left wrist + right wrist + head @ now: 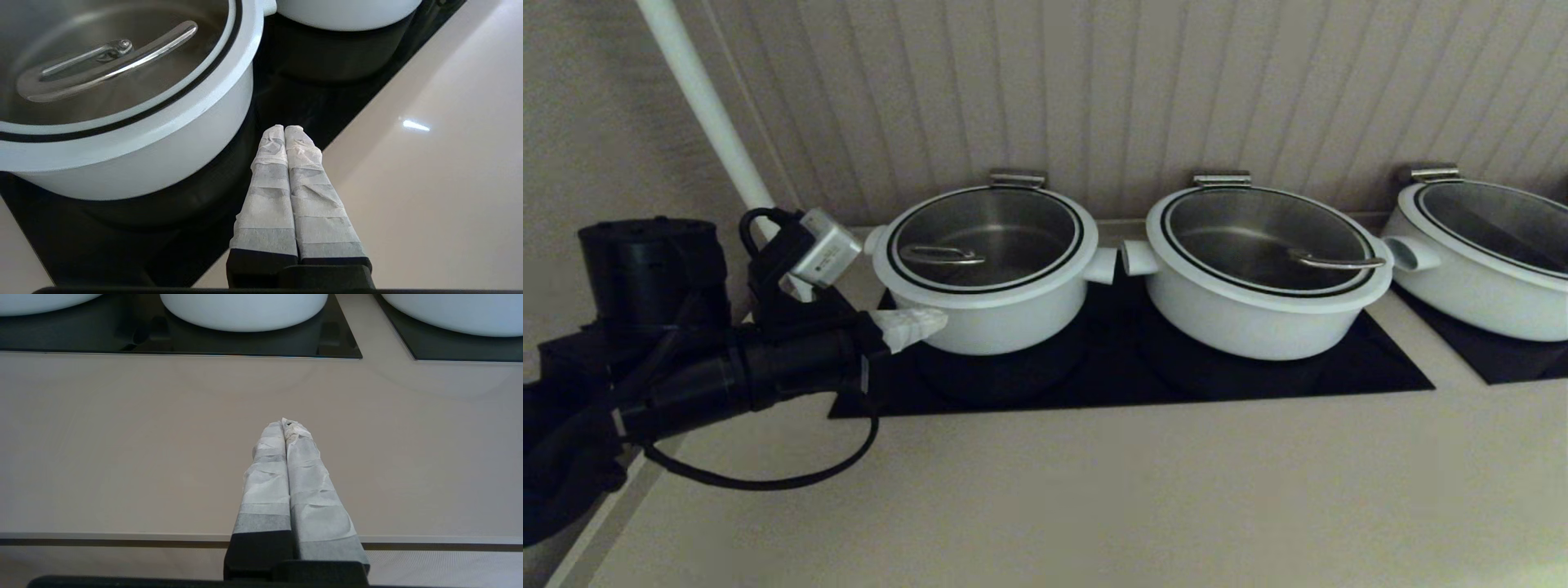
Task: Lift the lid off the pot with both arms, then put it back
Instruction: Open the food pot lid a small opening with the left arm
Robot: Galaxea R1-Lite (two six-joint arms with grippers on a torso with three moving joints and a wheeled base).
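The pot [1005,322] is the leftmost and smallest of three white pots and stands on a black cooktop [1127,371]. The glass lid [1005,233] sits closed on it, steel loop handle [943,256] to its left side. My left gripper [938,319] has white-taped fingers pressed together and empty. It hovers low beside the pot's front left wall, apart from it. In the left wrist view the gripper [284,130] sits beside the pot wall [143,163], below the lid [122,96]. My right gripper [285,422] is shut and empty over the bare counter near its front edge, out of the head view.
A wider white pot [1258,310] with its lid stands right of the small one. A third pot [1478,286] is at far right on a second cooktop. The beige counter [1094,506] lies in front. A white pipe [703,106] and panelled wall stand behind.
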